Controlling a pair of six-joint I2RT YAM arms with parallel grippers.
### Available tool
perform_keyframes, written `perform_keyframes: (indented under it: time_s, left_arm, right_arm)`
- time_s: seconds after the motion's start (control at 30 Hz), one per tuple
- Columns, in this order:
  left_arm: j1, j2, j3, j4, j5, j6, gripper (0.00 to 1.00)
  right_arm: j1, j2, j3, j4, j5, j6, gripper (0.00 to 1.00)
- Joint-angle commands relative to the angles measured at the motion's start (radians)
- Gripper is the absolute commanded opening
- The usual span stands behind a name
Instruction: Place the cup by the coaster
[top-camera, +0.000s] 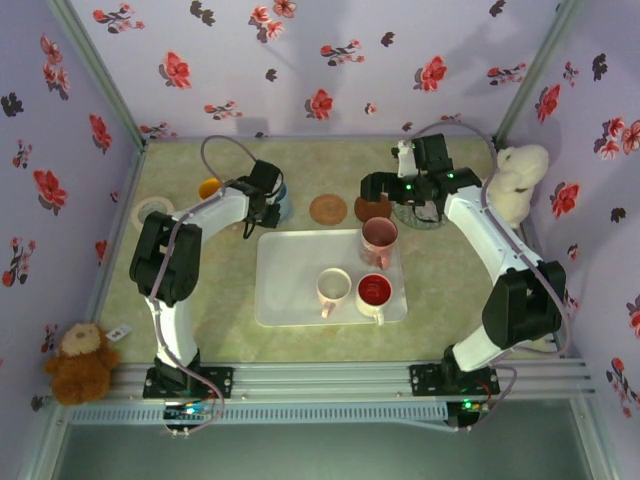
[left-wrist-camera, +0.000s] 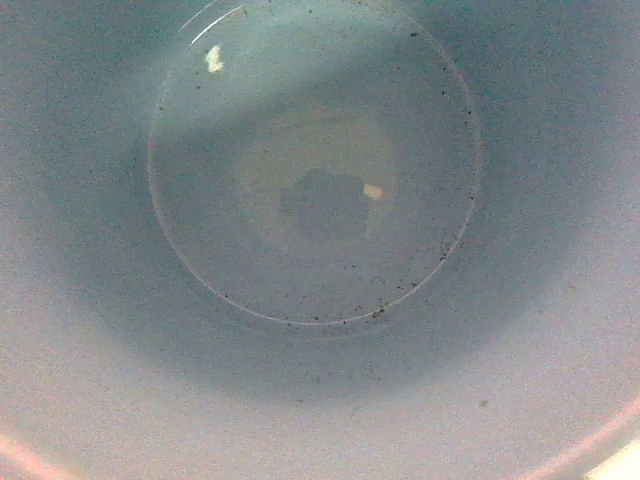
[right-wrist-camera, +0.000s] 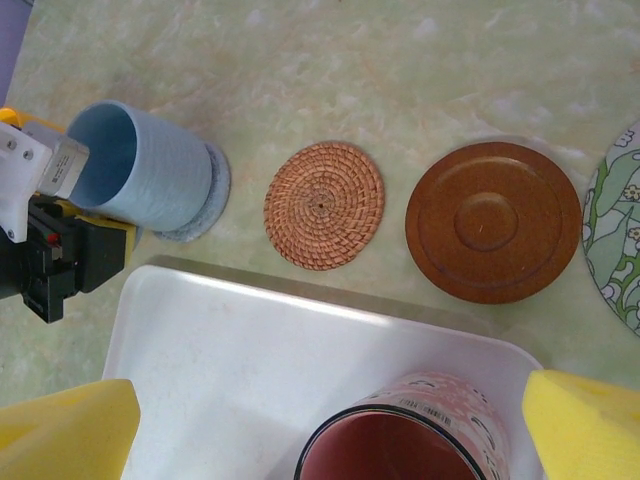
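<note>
Blue cup (right-wrist-camera: 150, 165) is at the far left part of the counter (top-camera: 440, 300), and its base is on a blue-grey coaster (right-wrist-camera: 212, 195). The left end effector (right-wrist-camera: 60, 190) is at the side of this cup. It seems to be closed on the handle, with no finger reaching inside. The left wrist camera looks straight down into the pale blue inside of the cup, where small dark specks lie on the bottom.

Just right of the blue cup lies a round woven coaster (right-wrist-camera: 324, 205), and it does not touch the cup. Further right lies a brown wooden coaster (right-wrist-camera: 492, 222). A green patterned mat (right-wrist-camera: 618, 240) shows at the edge after it. These pieces lie in one row along the far side of a white tray (top-camera: 295, 290).

The right end effector (right-wrist-camera: 320, 435) is wide open and holds nothing. Its two yellow fingers (right-wrist-camera: 62, 432) stand on both sides of a pink cup (right-wrist-camera: 405, 430), which is on the far right part of the tray. Two more cups (top-camera: 333, 288) stand side by side nearer to the arm bases.
</note>
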Motion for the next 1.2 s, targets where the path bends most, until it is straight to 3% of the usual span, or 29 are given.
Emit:
perform_keyframes:
  time_s: [0.0,0.23,0.77,1.17]
  left_arm:
    - [-0.003,-0.016,0.019,0.049,-0.011,0.007,0.17]
    - [-0.003,-0.011,0.026,0.032,-0.014,0.008,0.38]
    - [-0.012,-0.080,0.022,0.009,-0.018,-0.007,0.61]
    - [-0.025,-0.226,0.047,-0.087,-0.029,-0.042,0.79]
  right_arm:
    - [0.007,-0.022,-0.004,-0.007,0.007,-0.023,0.99]
    - [0.007,-0.028,-0.004,-0.008,0.009,-0.029,0.99]
    - [0.007,-0.071,-0.026,-0.010,0.009,-0.033,0.99]
    - [0.013,-0.123,-0.045,-0.047,0.004,-0.047,0.99]
